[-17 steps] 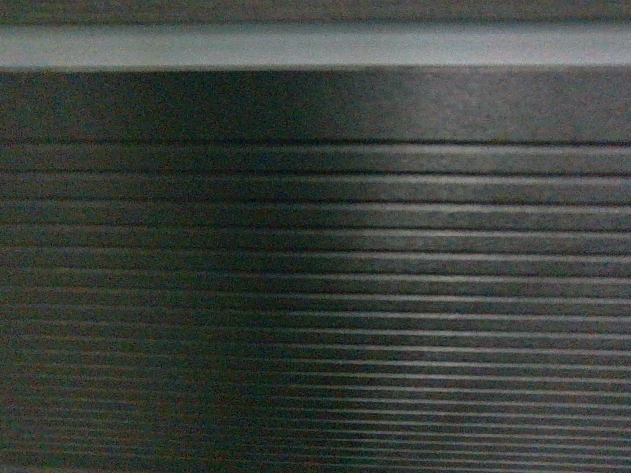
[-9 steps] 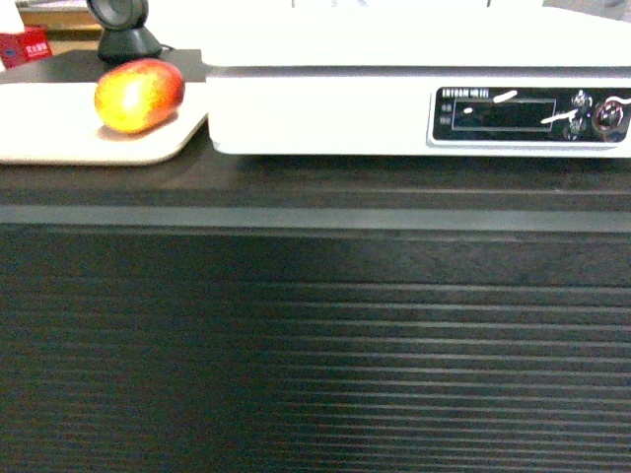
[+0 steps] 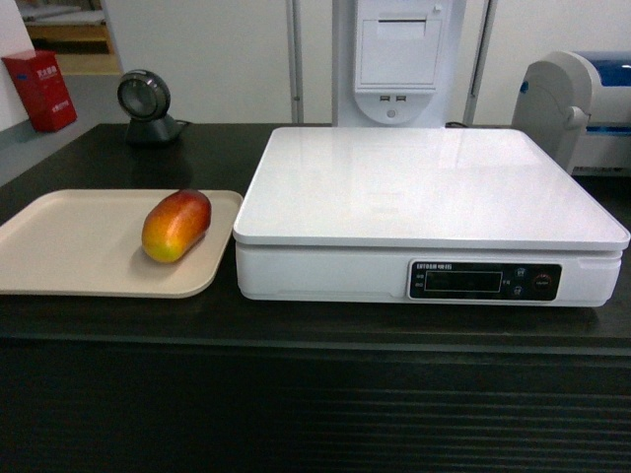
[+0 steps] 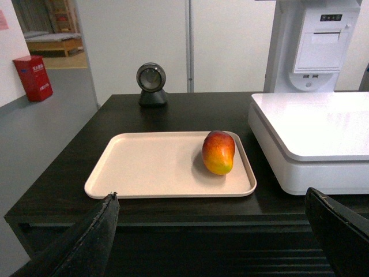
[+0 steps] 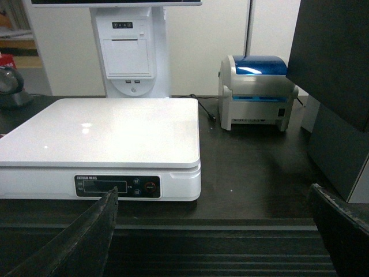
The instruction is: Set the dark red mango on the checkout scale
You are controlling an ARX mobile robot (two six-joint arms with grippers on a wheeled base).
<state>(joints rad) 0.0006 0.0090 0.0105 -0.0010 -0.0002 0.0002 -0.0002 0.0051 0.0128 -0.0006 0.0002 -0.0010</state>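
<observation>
The dark red mango (image 3: 176, 226) is lying on the beige tray (image 3: 69, 246), left of centre, just beside the scale (image 3: 424, 187). Your head view is now rising above the checkout (image 3: 315, 404) front, exposing both. The left gripper (image 4: 213, 231) fingers are spread open, well short of the mango; the right gripper (image 5: 213, 231) is likewise open.

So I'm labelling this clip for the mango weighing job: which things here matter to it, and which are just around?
Part of the job:
dark red mango, lying on the beige tray
scale, nothing on it
checkout counter

Just around:
round scanner
red box
blue-topped printer
white terminal behind the scale
</observation>
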